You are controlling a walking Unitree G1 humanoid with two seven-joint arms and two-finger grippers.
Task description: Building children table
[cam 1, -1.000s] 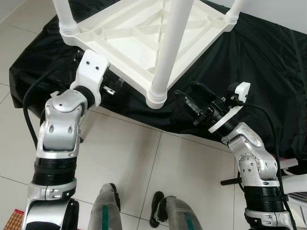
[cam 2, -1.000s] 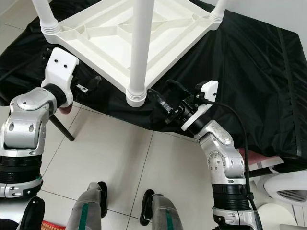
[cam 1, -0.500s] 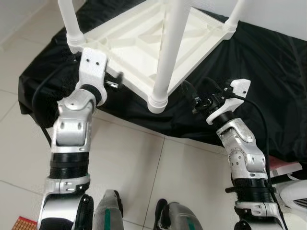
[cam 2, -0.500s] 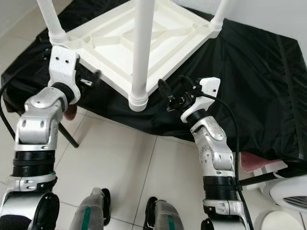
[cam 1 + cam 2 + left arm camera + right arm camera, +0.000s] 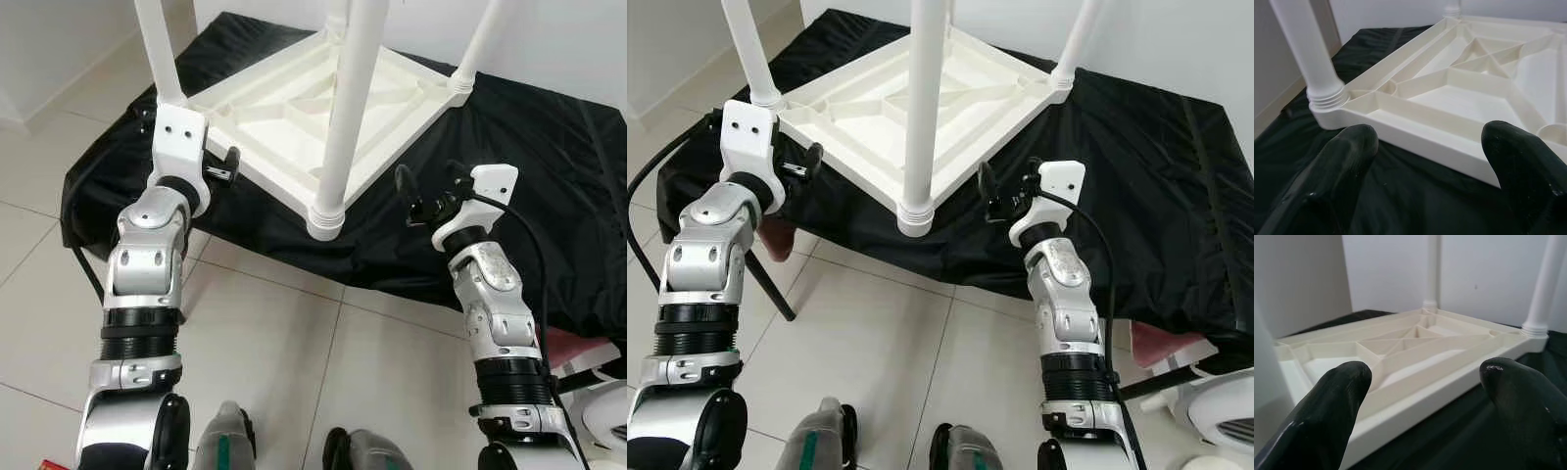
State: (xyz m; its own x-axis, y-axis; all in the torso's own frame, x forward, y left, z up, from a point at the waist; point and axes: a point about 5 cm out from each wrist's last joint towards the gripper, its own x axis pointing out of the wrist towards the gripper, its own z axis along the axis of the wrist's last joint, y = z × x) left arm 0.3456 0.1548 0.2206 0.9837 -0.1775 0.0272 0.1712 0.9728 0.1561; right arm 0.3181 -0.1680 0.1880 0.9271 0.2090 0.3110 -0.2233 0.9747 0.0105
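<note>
An upturned white plastic children's table (image 5: 323,108) rests on a black cloth (image 5: 549,147), legs pointing up. The left gripper (image 5: 1425,161) at 9 o'clock and right gripper (image 5: 1425,401) at 3 o'clock hover beside it, jaws open, empty

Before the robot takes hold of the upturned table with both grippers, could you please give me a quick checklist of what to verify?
1. Left gripper open, facing the table rim: ok.
2. Right gripper open, facing the adjacent edge: ok.
3. Neither gripper touching the white table yet: ok.
4. Table lying upside down on the black cloth, legs up: ok.
5. Near leg seated in its corner socket: ok.
6. Legs fully tightened: cannot tell.
</note>
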